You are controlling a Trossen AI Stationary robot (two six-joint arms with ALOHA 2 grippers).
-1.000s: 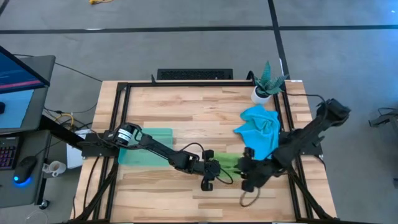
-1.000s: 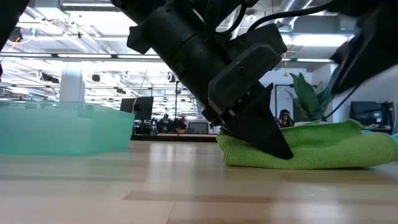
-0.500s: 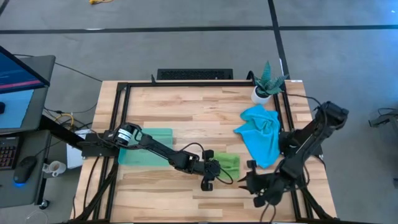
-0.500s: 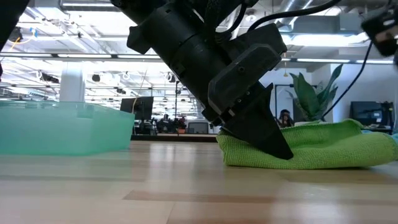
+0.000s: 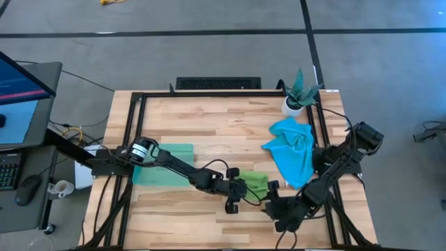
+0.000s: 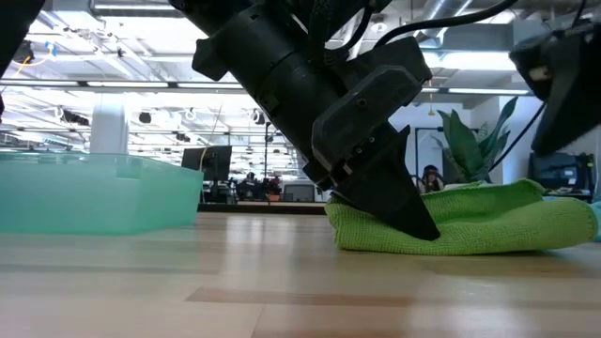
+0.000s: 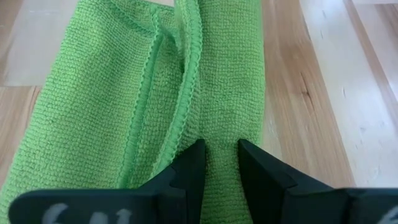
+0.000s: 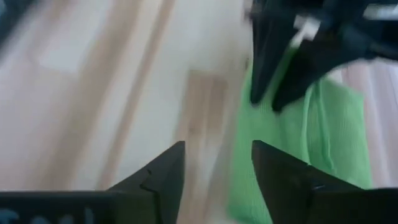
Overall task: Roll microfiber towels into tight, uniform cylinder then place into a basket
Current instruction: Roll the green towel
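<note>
Where left tool (image 5: 240, 189) pins: green towel (image 5: 256, 183), plant (image 5: 300, 91) beyond.

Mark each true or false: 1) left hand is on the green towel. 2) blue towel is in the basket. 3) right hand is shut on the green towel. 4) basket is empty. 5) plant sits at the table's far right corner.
1) Left hand pinches the green towel: true.
2) False: the blue towel lies crumpled on the table, apart from the basket.
3) False: the right hand is open, off the towel.
4) True, nothing shows in it.
5) Plant: true.
</note>
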